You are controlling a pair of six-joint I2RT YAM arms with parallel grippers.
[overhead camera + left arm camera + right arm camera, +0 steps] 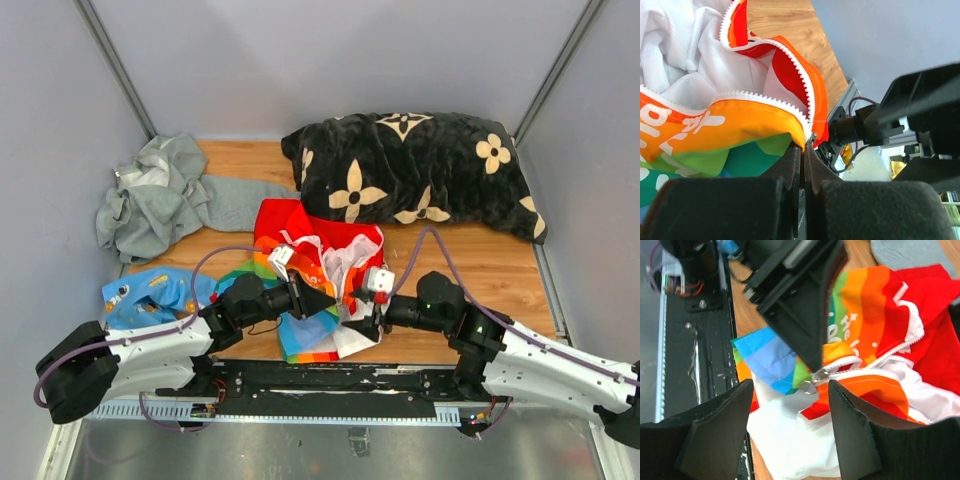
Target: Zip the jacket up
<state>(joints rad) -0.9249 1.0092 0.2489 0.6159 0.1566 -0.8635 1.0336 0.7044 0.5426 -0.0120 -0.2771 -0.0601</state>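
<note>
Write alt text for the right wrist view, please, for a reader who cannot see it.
The right gripper is open, its two black fingers framing the silver zipper pull at the bottom of the rainbow-striped jacket. The left gripper, entering from the top, is shut on the jacket beside the zipper.

A lab test cell: plain grey walls [300,60] enclose a wooden table [510,268] with a metal rail [320,408].

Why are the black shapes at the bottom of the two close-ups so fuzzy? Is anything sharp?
Left wrist view: the left end effector is near the lens, dark and soft; the jacket and its zipper teeth are crisp. Right wrist view: the right end effector blurs likewise; the zipper pull is blurred too. Top view: evenly lit, all clear.
</note>
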